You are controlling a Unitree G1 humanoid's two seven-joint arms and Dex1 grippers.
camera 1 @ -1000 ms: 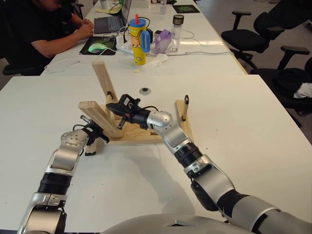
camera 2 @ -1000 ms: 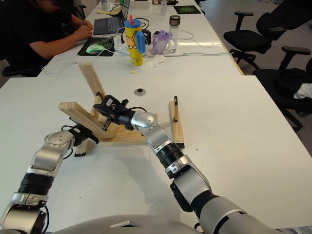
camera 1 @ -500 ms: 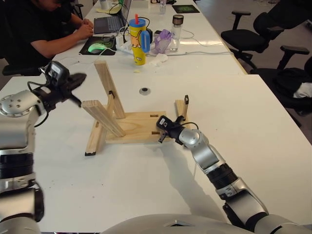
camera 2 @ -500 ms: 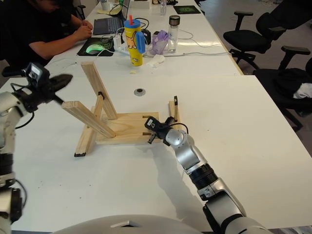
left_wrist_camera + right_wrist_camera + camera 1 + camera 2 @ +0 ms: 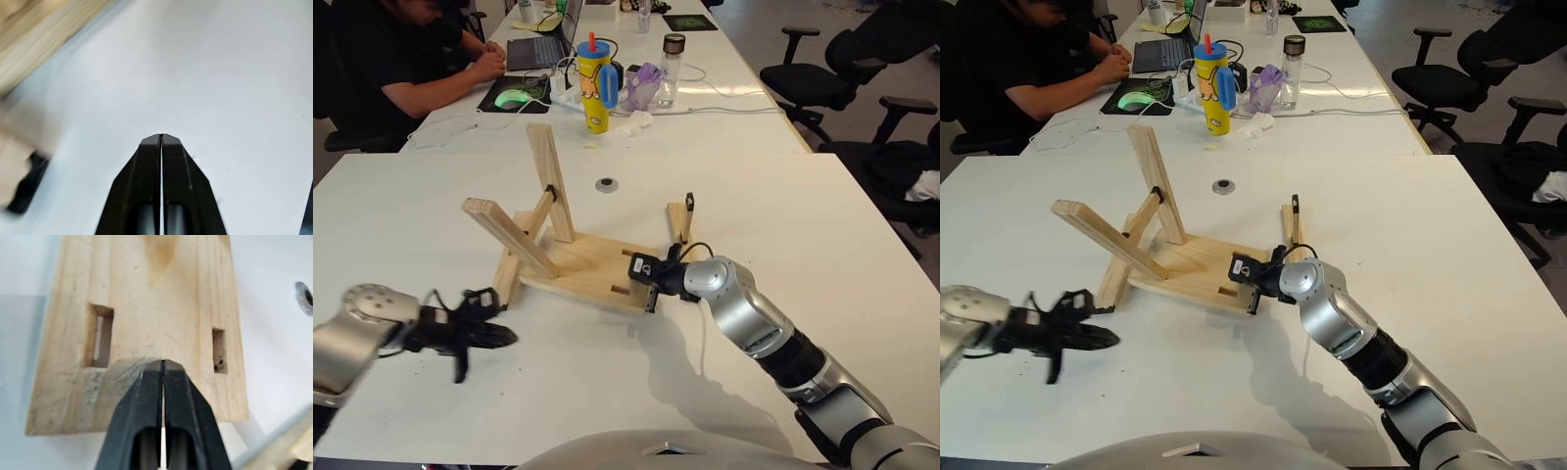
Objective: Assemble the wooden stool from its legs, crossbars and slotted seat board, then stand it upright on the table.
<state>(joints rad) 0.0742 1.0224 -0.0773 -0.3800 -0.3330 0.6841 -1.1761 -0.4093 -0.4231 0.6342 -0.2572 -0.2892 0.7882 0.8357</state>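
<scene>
A pale wooden slotted seat board (image 5: 579, 269) is lying near the middle of the white table (image 5: 822, 225). Two pale wooden legs (image 5: 551, 179) are slanting up from its 10 o'clock end, and a short wooden crossbar (image 5: 540, 210) is joining them. A loose wooden bar with a black end (image 5: 678, 217) is lying just beside the board's 2 o'clock corner. The right gripper (image 5: 162, 361) is sitting at the board's 4 o'clock edge, fingers pressing together, its tip lying between two rectangular slots (image 5: 100, 335). The left gripper (image 5: 161, 135), fingers likewise together, is hovering over bare table at the board's 8 o'clock, apart from the wood.
</scene>
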